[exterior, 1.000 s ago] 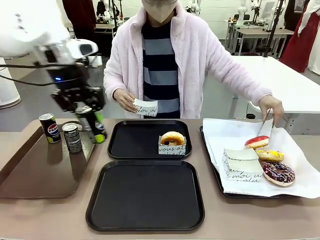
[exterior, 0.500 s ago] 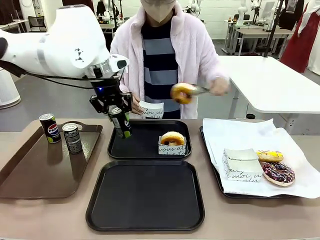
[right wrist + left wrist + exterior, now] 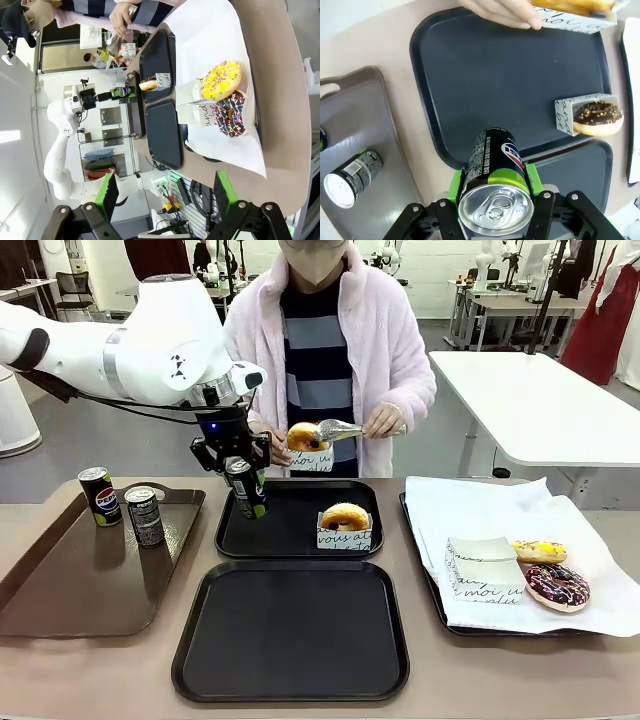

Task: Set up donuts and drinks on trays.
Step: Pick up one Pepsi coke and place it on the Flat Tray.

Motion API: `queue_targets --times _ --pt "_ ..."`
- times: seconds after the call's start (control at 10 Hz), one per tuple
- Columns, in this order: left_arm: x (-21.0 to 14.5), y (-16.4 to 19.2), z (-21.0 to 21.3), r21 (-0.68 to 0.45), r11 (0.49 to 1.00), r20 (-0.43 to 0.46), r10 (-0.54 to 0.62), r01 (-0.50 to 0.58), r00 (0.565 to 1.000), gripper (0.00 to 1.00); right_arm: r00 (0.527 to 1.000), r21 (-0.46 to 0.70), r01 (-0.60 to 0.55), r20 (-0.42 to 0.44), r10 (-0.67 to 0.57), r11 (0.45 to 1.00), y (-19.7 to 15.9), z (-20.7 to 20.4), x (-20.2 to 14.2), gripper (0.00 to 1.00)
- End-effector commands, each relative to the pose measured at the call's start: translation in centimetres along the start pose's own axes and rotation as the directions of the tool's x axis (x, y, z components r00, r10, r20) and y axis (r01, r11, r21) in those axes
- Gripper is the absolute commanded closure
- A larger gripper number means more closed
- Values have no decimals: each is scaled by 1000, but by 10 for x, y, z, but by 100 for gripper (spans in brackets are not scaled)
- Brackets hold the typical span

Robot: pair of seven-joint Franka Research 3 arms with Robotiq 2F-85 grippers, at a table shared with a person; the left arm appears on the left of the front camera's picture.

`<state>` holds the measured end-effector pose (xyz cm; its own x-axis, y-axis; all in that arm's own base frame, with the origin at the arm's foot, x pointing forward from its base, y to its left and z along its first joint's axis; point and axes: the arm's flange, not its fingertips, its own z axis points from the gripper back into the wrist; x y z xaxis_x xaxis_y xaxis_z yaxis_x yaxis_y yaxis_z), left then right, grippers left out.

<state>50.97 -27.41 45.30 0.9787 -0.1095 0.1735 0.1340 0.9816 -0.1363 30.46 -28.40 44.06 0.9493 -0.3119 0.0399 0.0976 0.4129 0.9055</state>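
Observation:
My left gripper is shut on a black drink can with a green band, upright and low over the left end of the far black tray. Whether the can touches that tray I cannot tell. From the left wrist, the can sits between the green pads above the tray. A donut in a white sleeve stands on the far tray's right side. The near black tray is bare. My right gripper is open, with nothing between its fingers.
The person holds a donut in tongs over a paper sleeve behind the far tray. Two cans stand on the brown tray at left. The paper-lined tray holds yellow and chocolate donuts and sleeves.
My left gripper carried the can rightward from above the brown tray to the far black tray. The person lifted a donut off the paper-lined tray with tongs and brought it to the sleeve.

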Motion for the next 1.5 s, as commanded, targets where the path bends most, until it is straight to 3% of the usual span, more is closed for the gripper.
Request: queue_targets --times 0.0,0.2,0.5,1.0,1.2,1.4 --pt "-20 9 24 9 998 -54 -61 61 997 42 1000 15 -10 5 10 1000 0 0 0 0" --pt "-69 33 58 69 988 -168 -124 137 978 42 1000 15 -10 5 10 1000 0 0 0 0" --pt "-106 74 117 -17 982 -170 -190 190 967 42 1000 15 -10 5 10 1000 0 0 0 0" --pt "-96 75 113 -24 989 -168 -150 148 974 42 1000 15 -10 5 10 1000 0 0 0 0" --pt "-73 51 100 -11 995 -106 -98 98 989 42 1000 15 -10 5 10 1000 0 0 0 0" --pt "-40 22 77 7 999 -108 -45 46 993 42 1000 15 -10 5 10 1000 0 0 0 0"
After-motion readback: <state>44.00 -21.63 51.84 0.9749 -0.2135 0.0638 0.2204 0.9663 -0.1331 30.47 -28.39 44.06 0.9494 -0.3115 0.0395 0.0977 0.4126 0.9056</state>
